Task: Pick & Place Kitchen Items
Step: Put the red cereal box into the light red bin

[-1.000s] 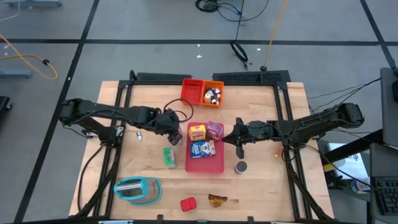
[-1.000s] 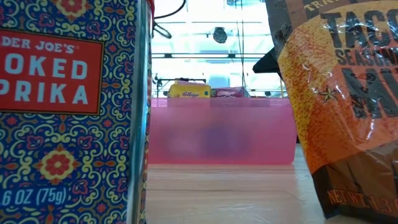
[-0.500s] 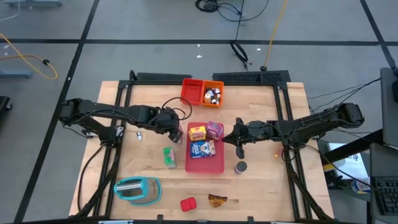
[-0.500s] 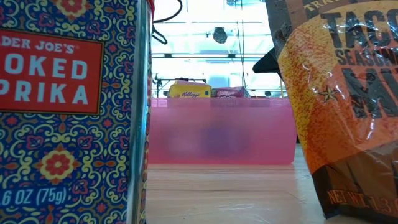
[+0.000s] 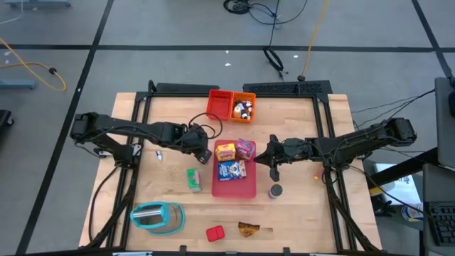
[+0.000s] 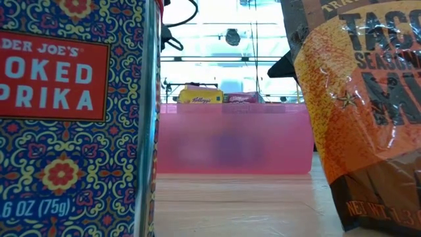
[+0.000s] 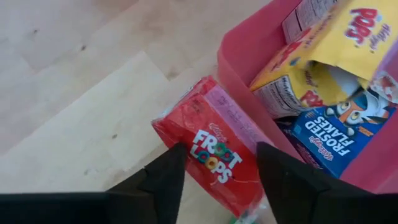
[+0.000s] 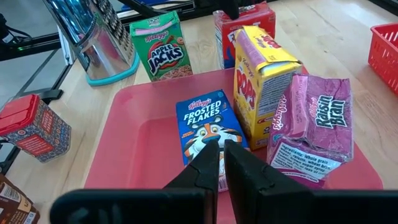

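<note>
Wooden table [image 5: 298, 206] holds a pink tray [image 5: 242, 188]. Only the left wrist view shows the left gripper [image 7: 216, 163] spread, straddling a Froot Loops box [image 7: 211, 152] beside the tray; right gripper [image 8: 221, 163] hovers clenched, empty.

A red cardboard Froot Loops box [image 7: 211, 149] carries white lettering and a pink side panel. The translucent pink-red plastic tray [image 8: 137, 137] holds a blue Frosted Flakes box [image 8: 208, 121], a yellow Pops box [image 8: 264, 74] and a magenta Raisin Bran box [image 8: 311, 127]. The green Apple Jacks box [image 8: 163, 53] stands on the pale wooden table [image 8: 323, 37]. A paprika tin [image 6: 72, 118] shows a blue, red and yellow floral pattern.
</note>
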Robot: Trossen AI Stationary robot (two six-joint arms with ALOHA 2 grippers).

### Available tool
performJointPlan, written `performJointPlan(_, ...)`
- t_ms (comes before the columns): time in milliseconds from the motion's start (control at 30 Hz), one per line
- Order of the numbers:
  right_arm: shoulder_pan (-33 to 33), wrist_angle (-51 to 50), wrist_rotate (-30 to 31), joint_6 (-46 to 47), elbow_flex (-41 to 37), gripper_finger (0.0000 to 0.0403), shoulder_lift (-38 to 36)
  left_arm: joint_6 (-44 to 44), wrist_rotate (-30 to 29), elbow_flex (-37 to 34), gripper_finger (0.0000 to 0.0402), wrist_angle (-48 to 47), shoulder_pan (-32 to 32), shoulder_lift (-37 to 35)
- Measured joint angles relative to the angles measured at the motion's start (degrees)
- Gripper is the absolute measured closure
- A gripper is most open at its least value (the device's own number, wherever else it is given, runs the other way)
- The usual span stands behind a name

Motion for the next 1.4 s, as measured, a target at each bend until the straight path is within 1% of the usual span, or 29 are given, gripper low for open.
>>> performJointPlan(233, 0.0, 0.0, 0.0, 0.0, 0.0, 0.0385, 0.0, 1.7, -0.1, -0.1, 0.0282, -0.1, 0.0, 0.1)
performJointPlan(300, 0.0, 0.0, 0.0, 0.0, 0.0, 0.0385, 0.0, 2.5, -0.9, -0.1, 0.0293, 0.1, 0.0, 0.1)
performJointPlan(367, 0.0, 0.0, 0.0, -0.1, 0.0, 0.0385, 0.0, 2.8, -1.6, -0.1, 0.0296, 0.0, 0.0, 0.2)
performJointPlan(433, 0.0, 0.0, 0.0, -0.2, 0.0, 0.0385, 0.0, 3.3, -1.8, -0.2, 0.0291, -0.1, 0.0, 0.2)
performJointPlan(533, 0.0, 0.0, 0.0, -0.2, 0.0, 0.0385, 0.0, 3.1, -1.9, -0.2, 0.0268, -0.2, 0.2, 0.2)
performJointPlan(667, 0.0, -0.1, 0.0, -0.2, 0.0, 0.0385, 0.0, 3.6, 0.4, -0.2, 0.0232, -0.2, 1.2, 0.2)
performJointPlan(733, 0.0, -0.1, 0.0, -0.2, 0.0, 0.0385, 0.0, 3.4, 0.6, -0.2, 0.0223, -0.2, 1.5, 0.2)
performJointPlan(833, 0.0, -0.2, 0.0, -0.2, 0.0, 0.0385, 0.0, 2.8, 0.6, -0.2, 0.0221, -0.2, 1.8, 0.2)
performJointPlan(967, 0.0, -0.2, 0.0, -0.1, 0.0, 0.0385, 0.0, 4.3, 0.5, -0.2, 0.0220, -0.1, 1.9, 0.1)
performJointPlan(1200, 0.0, -0.2, 0.1, -0.2, 0.0, 0.0385, 0.0, 4.5, 0.9, -0.4, 0.0219, -0.7, 1.9, -2.9)
performJointPlan(1400, 0.0, -0.3, 0.2, -0.2, 0.0, 0.0385, 0.0, 3.4, -1.0, -0.4, 0.0219, -1.0, 1.9, -4.2)
